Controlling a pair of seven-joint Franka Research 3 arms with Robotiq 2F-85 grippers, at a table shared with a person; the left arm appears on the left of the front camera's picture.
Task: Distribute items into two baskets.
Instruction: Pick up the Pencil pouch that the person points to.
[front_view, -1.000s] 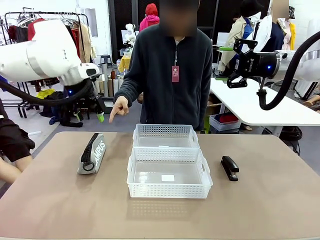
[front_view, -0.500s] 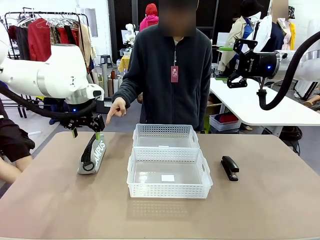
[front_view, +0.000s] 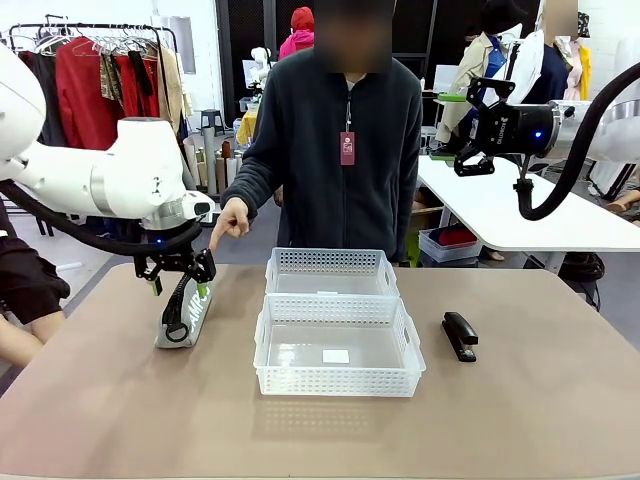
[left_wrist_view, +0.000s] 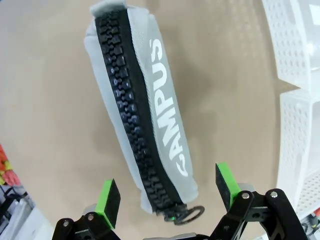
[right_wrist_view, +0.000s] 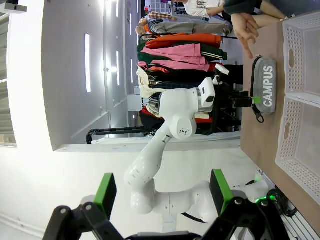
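The grey "CAMPUS" pouch (front_view: 186, 312) lies on the table at the left, its black zipper facing up (left_wrist_view: 150, 100). My left gripper (front_view: 180, 287) hangs open just above the pouch's near end, a green pad on either side of it (left_wrist_view: 167, 192). Two white lattice baskets stand mid-table: the far one (front_view: 330, 262), and the near one (front_view: 340, 382) with a white sticker on its floor. A black stapler (front_view: 460, 335) lies to their right. My right gripper (front_view: 478, 128) is held high at the right, open and empty (right_wrist_view: 162, 192).
A person in a dark fleece stands at the far edge, one hand (front_view: 230, 220) pointing down toward the pouch. Bare tabletop (front_view: 320, 435) stretches along the front. A white table (front_view: 520, 215) and clothes racks stand behind.
My left arm has come down, bringing its open gripper from higher up to just over the pouch. Nothing else has moved.
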